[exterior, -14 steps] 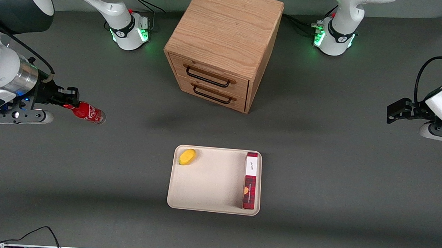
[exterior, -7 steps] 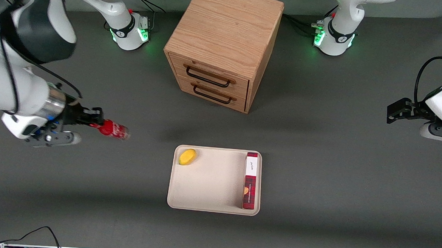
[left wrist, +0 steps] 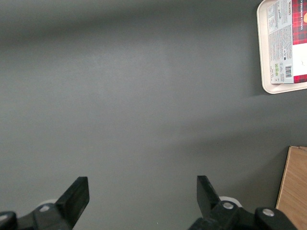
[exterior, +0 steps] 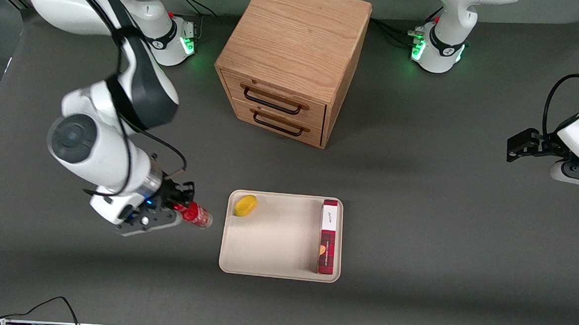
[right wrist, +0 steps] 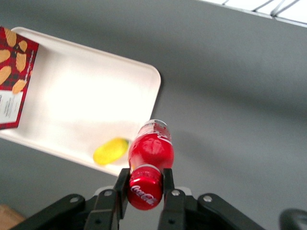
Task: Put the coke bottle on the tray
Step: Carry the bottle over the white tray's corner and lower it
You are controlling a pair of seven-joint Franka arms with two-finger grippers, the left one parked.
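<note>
Surface: dark grey table (exterior: 415, 213), matte, with soft shadow bands across it.
Gripper: the right arm's gripper (exterior: 182, 211) hangs above the table just beside the tray's edge toward the working arm's end; seen from the front camera it sits at about 9 o'clock from the tray's middle.
Grip state: fingers (right wrist: 168, 184) clamped on the red cap, one on each side, so the gripper is grasping the coke bottle.
Coke bottle: the coke bottle (exterior: 198, 215) is held off the table, tilted, its base pointing toward the tray; it has not crossed the rim in the front view. In the right wrist view (right wrist: 151, 151) its white script shows on the cap and label.
Tray: cream tray (exterior: 270, 245) with rounded corners, flat on the table, nearer to the front camera than the cabinet.
Lemon: small yellow lemon (exterior: 245, 205) in the tray, at roughly 11 o'clock from the tray's middle.
Plaid box: long red plaid box (exterior: 328, 236) lying along the tray's edge at 3 o'clock, toward the parked arm's end.
Cabinet: wooden drawer cabinet (exterior: 295, 59) with two black-handled drawers, at 12 o'clock from the tray, well apart from it.
</note>
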